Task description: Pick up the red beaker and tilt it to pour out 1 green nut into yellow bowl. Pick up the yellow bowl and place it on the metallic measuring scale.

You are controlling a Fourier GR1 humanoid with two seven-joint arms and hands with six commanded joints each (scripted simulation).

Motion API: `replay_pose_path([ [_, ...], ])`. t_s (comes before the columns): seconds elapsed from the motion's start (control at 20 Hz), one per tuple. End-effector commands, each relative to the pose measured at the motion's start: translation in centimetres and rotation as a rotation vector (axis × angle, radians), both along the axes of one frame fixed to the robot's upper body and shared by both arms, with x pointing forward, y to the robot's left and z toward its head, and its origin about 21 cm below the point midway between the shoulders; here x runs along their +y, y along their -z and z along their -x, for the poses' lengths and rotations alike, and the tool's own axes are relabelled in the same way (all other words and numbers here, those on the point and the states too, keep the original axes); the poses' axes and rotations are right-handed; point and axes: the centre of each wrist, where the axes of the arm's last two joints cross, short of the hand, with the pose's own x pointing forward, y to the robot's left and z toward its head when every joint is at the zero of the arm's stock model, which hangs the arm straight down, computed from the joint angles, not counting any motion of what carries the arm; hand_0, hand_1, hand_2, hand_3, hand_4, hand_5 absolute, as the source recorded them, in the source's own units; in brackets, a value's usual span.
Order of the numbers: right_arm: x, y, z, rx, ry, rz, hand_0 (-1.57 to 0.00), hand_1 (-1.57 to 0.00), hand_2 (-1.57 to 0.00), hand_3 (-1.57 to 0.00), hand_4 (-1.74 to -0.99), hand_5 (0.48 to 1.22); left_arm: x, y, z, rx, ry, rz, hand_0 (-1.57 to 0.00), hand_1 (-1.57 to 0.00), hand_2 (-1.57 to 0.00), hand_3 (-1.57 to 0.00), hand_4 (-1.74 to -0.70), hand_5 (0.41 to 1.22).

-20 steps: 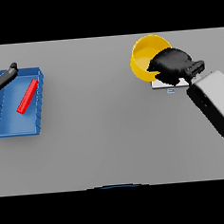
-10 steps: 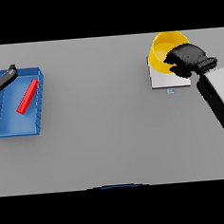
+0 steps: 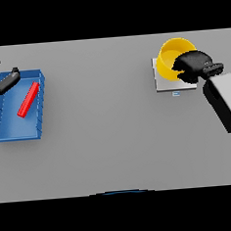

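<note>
Bowl: the yellow bowl [image 3: 174, 55] sits at about 2 o'clock on the desk, over the far part of the scale, its open mouth tipped slightly toward the middle of the desk.
Bowl contents: its inside looks plain yellow; whether a nut lies in it cannot be told.
Scale: the scale [image 3: 170, 81] is a pale grey square plate under the bowl, with a small display tab on its near edge; its near left part shows bare.
Right hand: the right hand [image 3: 194, 65] is at 3 o'clock of the bowl, its dark fingers curled round the bowl's right rim and wall, gripping it.
Right arm: the white and grey forearm runs from the hand toward 5 o'clock and leaves at the right edge.
Red piece: a red, bar-shaped thing [image 3: 28, 99] lies slantwise inside the tray at about 10 o'clock on the desk, its far end leaning to the right.
Tray: the blue tray [image 3: 41, 107] is a shallow box with low walls, well apart from the bowl and scale.
Left hand: the left hand [image 3: 1, 83] shows at the tray's far left corner, fingers spread and straight, holding nothing.
Desk: the grey desk [image 3: 109, 132] carries all of these.
</note>
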Motion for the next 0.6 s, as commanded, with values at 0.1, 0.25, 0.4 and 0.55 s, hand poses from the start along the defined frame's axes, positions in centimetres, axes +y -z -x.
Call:
replay_pose_path([
  [0.1,0.04,0.26,-0.13,0.005,0.003,-0.009,-1.57,-1.57,-1.4,-1.38,-1.741,1.221,0.18,0.09,-0.03,-0.002,-0.003,0.0,0.0,0.0,0.0,0.0,-0.84,0.78],
  [0.25,-0.5,0.04,-0.17,0.024,0.011,-0.011,-1.47,-1.28,-1.18,-0.96,-1.632,1.145,0.24,-0.09,-0.11,-0.002,0.0,0.007,0.0,0.0,0.0,0.0,-0.84,0.773],
  [0.4,-0.2,0.22,-0.24,0.057,0.051,-0.051,-0.95,-0.81,-0.71,-0.58,-1.535,0.965,0.36,-0.27,-0.1,-0.003,-0.001,0.008,0.0,0.0,0.0,0.0,-0.83,0.768],
  [0.55,-0.48,0.05,-0.25,0.078,0.057,-0.063,-0.48,-0.46,-0.38,-0.32,-1.485,0.863,0.46,-0.19,0.08,-0.008,0.002,0.014,0.0,0.0,0.0,0.0,-0.84,0.76],
])
